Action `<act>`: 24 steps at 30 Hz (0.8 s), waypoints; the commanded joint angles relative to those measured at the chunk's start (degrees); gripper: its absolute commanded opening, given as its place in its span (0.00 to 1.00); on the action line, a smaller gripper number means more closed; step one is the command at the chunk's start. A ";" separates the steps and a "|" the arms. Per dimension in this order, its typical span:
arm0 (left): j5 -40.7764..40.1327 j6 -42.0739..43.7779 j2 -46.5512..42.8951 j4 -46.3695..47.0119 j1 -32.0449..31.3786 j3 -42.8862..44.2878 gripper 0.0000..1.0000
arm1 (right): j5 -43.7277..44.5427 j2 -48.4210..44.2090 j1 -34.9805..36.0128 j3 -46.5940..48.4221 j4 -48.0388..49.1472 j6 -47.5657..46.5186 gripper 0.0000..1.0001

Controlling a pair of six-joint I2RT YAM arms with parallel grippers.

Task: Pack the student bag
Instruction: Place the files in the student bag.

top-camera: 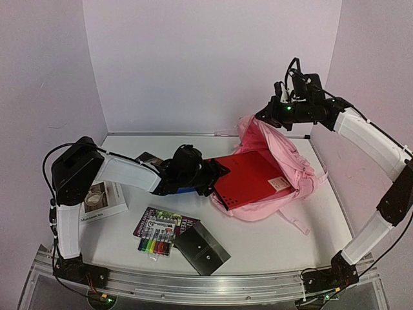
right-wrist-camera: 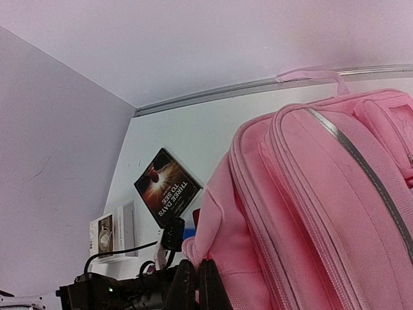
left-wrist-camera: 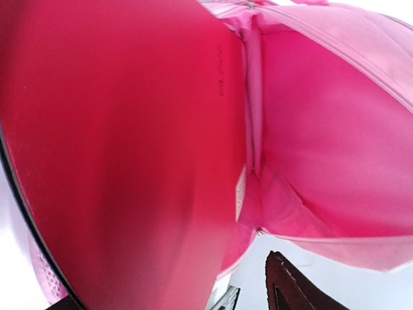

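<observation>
On the table, one student bag is lying open at right-centre, one red folder sticking out. One white book, one dark book, one marker pack and one black case are lying nearby. The raised right gripper is pinching the bag's top edge. The left arm is reaching level, the left gripper meeting the folder, its jaws part open.

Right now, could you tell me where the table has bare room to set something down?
The widest bare patch of table lies near right, between the grey case and the student bag. The left is crowded: white book, marker pack, left arm.
</observation>
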 commanded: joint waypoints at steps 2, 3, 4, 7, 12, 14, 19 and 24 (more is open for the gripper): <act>1.09 -0.21 -3.38 17.24 -0.49 -4.85 0.68 | -1.22 -4.55 -0.09 0.26 7.22 -1.39 0.00; 1.40 -0.06 -3.02 19.57 -0.53 -5.47 0.64 | -1.38 -4.73 -0.07 0.15 7.27 -1.50 0.00; 1.81 -0.06 -2.56 20.85 -0.53 -5.79 0.59 | -1.51 -4.87 -0.10 0.00 7.35 -1.62 0.00; 2.86 -0.53 -0.94 23.27 -0.53 -5.31 0.34 | -2.52 -5.47 -0.03 -0.53 7.67 -1.77 0.00; 5.63 -0.10 1.70 22.65 -0.90 -1.10 0.01 | -5.30 -6.26 0.10 -1.97 9.35 -1.39 0.00; 6.41 -1.00 3.67 22.62 -0.93 1.27 0.00 | -6.43 -6.34 0.45 -2.29 10.05 -0.85 0.00; 5.31 -5.41 10.46 24.31 -0.55 7.14 0.00 | -7.60 -6.98 1.52 -3.13 12.19 1.27 0.00; 1.94 -10.59 16.31 24.70 0.77 11.82 0.00 | -8.93 -7.30 2.66 -3.80 13.68 4.71 0.00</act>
